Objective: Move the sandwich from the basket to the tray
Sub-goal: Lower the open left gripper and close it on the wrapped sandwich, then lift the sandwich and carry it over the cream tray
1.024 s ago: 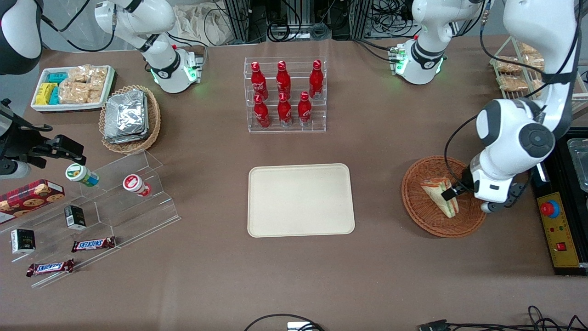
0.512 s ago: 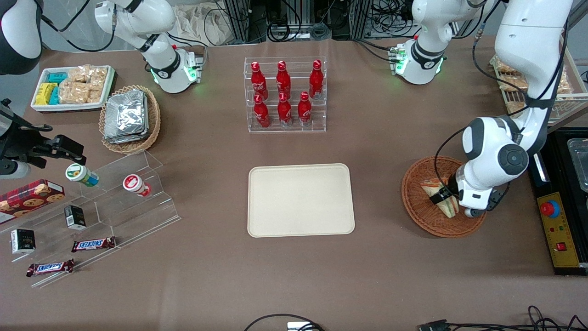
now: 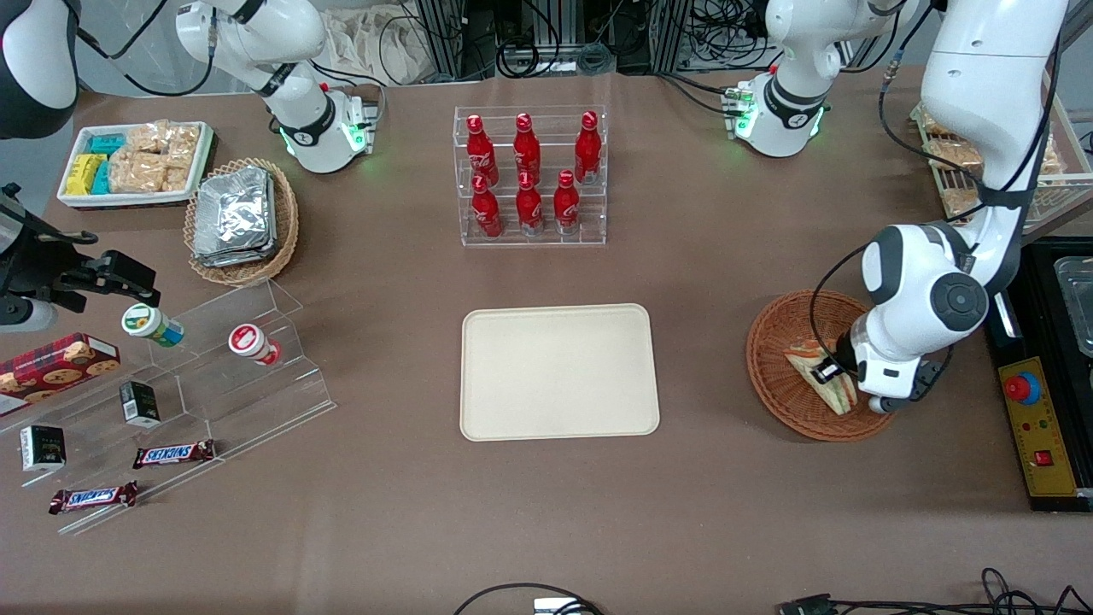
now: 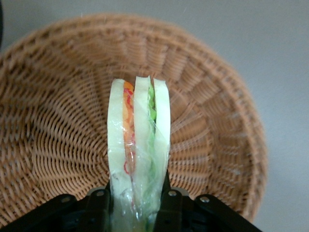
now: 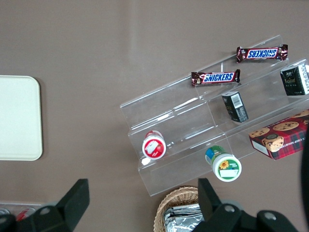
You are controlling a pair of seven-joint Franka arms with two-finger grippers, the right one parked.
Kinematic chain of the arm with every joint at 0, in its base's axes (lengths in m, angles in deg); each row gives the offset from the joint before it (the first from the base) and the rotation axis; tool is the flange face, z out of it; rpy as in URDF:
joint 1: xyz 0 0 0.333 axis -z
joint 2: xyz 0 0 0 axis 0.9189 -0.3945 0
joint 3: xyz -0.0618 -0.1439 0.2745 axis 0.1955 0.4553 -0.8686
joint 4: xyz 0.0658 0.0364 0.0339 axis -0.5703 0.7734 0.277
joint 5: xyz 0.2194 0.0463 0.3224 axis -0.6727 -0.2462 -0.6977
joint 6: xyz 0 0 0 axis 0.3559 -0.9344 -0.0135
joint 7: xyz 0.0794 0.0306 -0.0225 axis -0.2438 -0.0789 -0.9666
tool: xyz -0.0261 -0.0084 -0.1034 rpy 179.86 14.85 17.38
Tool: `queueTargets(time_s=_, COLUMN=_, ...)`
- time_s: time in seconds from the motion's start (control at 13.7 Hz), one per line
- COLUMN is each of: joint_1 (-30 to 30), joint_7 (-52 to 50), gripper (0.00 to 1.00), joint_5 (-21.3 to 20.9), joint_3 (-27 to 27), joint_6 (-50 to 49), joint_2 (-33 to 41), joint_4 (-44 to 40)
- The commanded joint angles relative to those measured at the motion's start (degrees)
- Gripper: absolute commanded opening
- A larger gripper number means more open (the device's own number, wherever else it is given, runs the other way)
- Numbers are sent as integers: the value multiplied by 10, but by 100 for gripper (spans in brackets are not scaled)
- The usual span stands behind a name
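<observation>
The sandwich (image 3: pixel 839 393) lies in the round reddish-brown wicker basket (image 3: pixel 773 376) toward the working arm's end of the table. It is a wrapped wedge with pale bread and green and orange filling. My left gripper (image 3: pixel 827 372) is down in the basket, its two black fingers pressed against the sandwich's two bread faces. In the left wrist view the sandwich (image 4: pixel 140 140) stands on edge between the gripper (image 4: pixel 136 200) fingers, with the basket (image 4: pixel 58 125) weave around it. The cream tray (image 3: pixel 559 371) lies bare mid-table, beside the basket; its corner shows in the right wrist view (image 5: pixel 17 118).
A clear rack of red bottles (image 3: pixel 531 175) stands farther from the camera than the tray. A yellow control box with a red button (image 3: pixel 1037 423) sits beside the basket. A wire rack of packets (image 3: pixel 973 162) is near the working arm. An acrylic snack stand (image 3: pixel 171 376) lies toward the parked arm's end.
My gripper came down into the basket; its fingers now grip the sandwich, which has shifted slightly nearer the camera.
</observation>
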Motion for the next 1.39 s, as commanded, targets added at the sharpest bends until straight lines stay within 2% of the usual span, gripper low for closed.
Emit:
queueTargets(time_s=0.0, joint_1=7, joint_7=-6, gripper=0, joint_5=-7, joint_3=3, joint_6=-121, joint_2=22, joint_4=-68)
queueTargets(time_s=0.22, joint_1=44, joint_7=-6, gripper=0, joint_5=-6, joint_3=8, joint_6=-299, joint_2=14, joint_4=-212)
queueTargets(time_s=0.37, joint_1=83, joint_7=-4, gripper=0, joint_5=-5, joint_3=11, joint_6=-360, joint_2=1, joint_4=-277)
queueTargets(time_s=0.59, joint_1=167, joint_7=-3, gripper=1, joint_5=-6, joint_3=14, joint_6=-357, joint_2=-35, joint_4=-315)
queueTargets(time_s=0.8, joint_1=253, joint_7=5, gripper=0, joint_5=-58, joint_3=14, joint_6=-357, joint_2=-125, joint_4=-367)
queueTargets(time_s=1.02, joint_1=302, joint_7=1, gripper=0, joint_5=-61, joint_3=12, joint_6=-312, joint_2=-203, joint_4=-398)
queueTargets(time_s=1.32, joint_1=316, joint_7=3, gripper=1, joint_5=-58, joint_3=14, joint_6=-259, joint_2=-236, joint_4=-398)
